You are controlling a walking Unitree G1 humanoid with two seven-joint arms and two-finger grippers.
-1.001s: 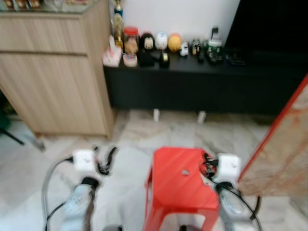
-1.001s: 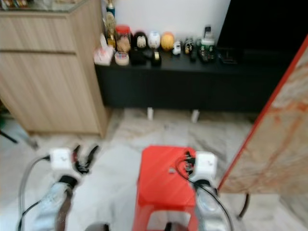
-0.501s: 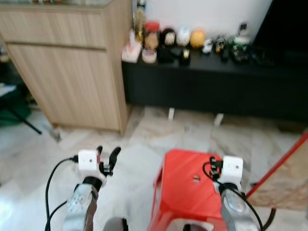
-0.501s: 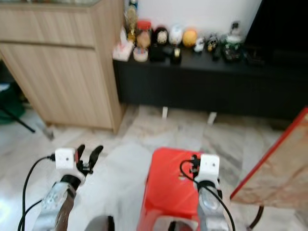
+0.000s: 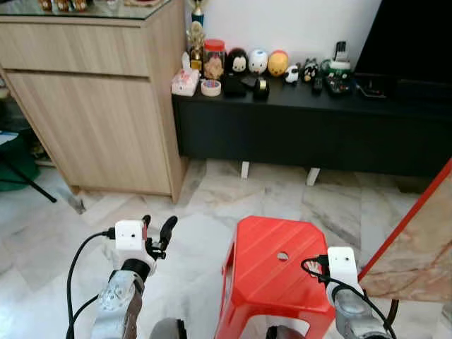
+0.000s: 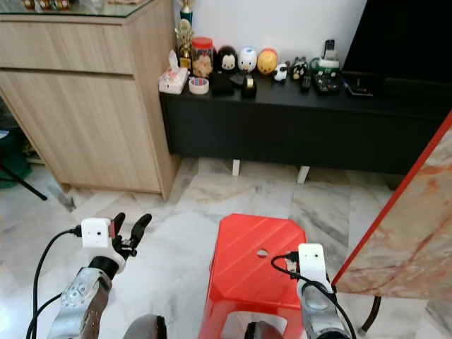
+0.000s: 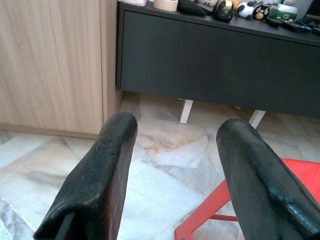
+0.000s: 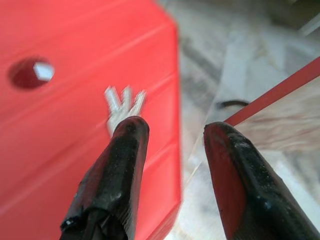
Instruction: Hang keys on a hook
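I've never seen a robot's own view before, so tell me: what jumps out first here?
A bright red plastic stool stands on the marble floor just ahead, the right end effector over its seat. Behind it, a row of little figurines lines a low black cabinet beside a wooden sideboard.

A red stool [image 5: 279,272] stands on the marble floor [image 5: 212,205], before a black low cabinet [image 5: 311,127]. Small silvery keys [image 8: 122,105] lie on the stool's seat.

Blurred keys [image 8: 122,102] behind right claw [image 8: 172,150]
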